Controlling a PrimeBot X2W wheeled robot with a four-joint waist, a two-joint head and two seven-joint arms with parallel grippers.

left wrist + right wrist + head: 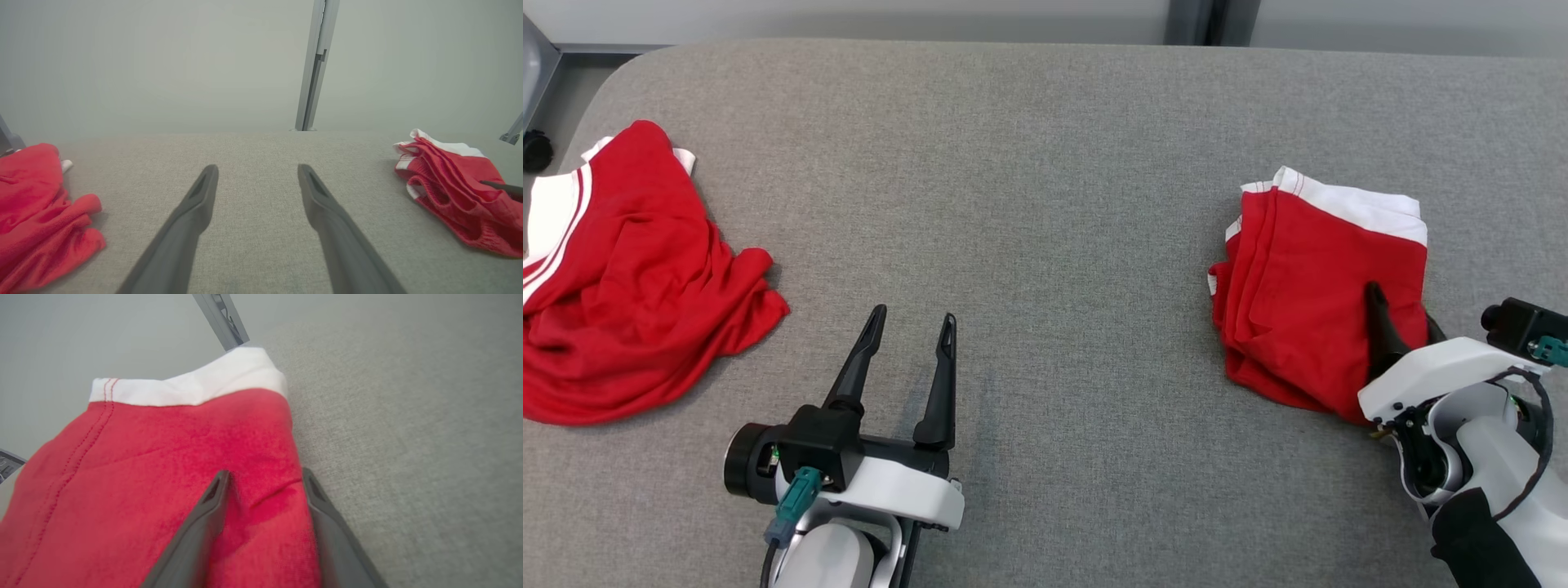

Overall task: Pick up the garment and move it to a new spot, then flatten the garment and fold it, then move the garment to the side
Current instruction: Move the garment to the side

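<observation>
1. The folded red garment (1315, 269) lies on the right side of the grey tabletop (1045, 204). It is a squarish stack of layers with a white band (1356, 204) along its far edge.
2. My right hand (1403, 314) is at the near right corner of that stack. One dark finger lies on top of the red cloth. The other runs along the stack's right edge and is mostly hidden behind the wrist in the head view.
3. In the right wrist view that hand's two fingers stand well apart, released rather than clenched. A creased strip of red fabric sits between them. The finger on that view's right sits just where the cloth meets the bare tabletop.
4. My left hand (914, 317) sits low over the tabletop near the front, left of the middle. Its fingers are spread wide and released, pointing toward the far edge, with grey surface showing between them.
5. A crumpled red garment (629, 278) lies at the far left as a rumpled heap with white stripes on its left part. It runs past the left border of the head view and lies apart from my left hand.
6. The two garments are well apart, with an open stretch of grey tabletop between them.
7. Beyond the far edge of the tabletop, a metal post (314, 69) stands against a pale wall.
</observation>
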